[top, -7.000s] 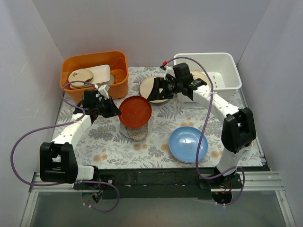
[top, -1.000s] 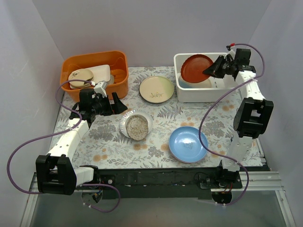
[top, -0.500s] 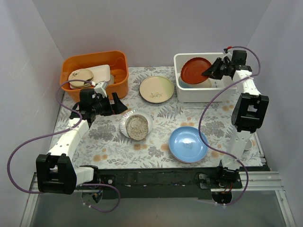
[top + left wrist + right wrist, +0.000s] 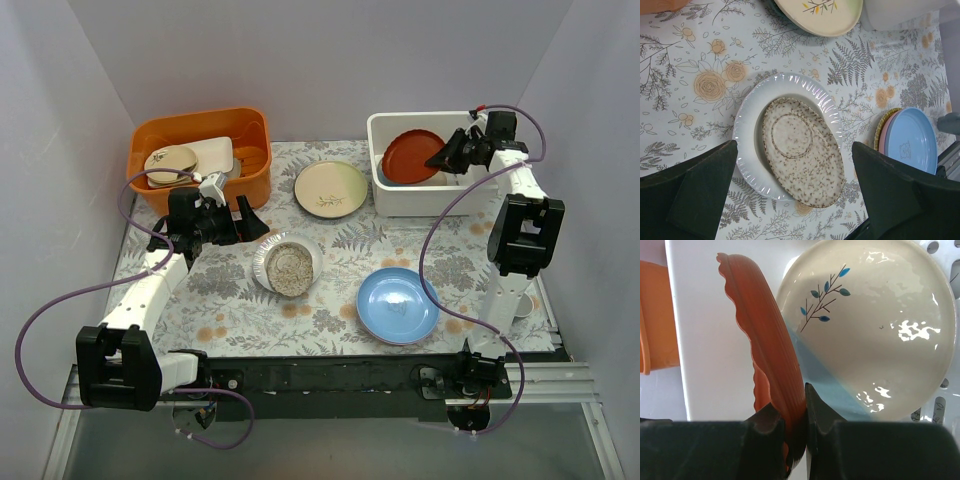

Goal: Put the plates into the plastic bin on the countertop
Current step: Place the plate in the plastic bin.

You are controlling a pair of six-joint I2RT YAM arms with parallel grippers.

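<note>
My right gripper [image 4: 445, 158] [image 4: 792, 402] is shut on the rim of a dark red plate [image 4: 412, 157] [image 4: 767, 340]. It holds the plate tilted inside the white plastic bin [image 4: 430, 205] [image 4: 710, 340], over a cream-and-pale-blue plate [image 4: 870, 330]. On the countertop [image 4: 200, 290] lie a cream plate with a leaf sprig [image 4: 330, 188] [image 4: 820, 12] and a blue plate [image 4: 398, 305] [image 4: 912, 140], which tops a pink rim [image 4: 883, 137] and a yellow rim [image 4: 876, 131]. My left gripper [image 4: 245, 222] [image 4: 794, 147] hangs open above a white fluted plate [image 4: 287, 265] [image 4: 747, 125] carrying a speckled oval dish [image 4: 800, 150].
An orange tub [image 4: 200, 130] with cream dishes stands at the back left, just behind my left arm. Grey walls close in both sides and the back. The black front edge [image 4: 320, 365] runs between the arm bases.
In the last second my right gripper has lowered the dark red plate further into the bin. Seven seconds ago that plate was at the table's middle. The left arm has since risen a little and opened its gripper.
</note>
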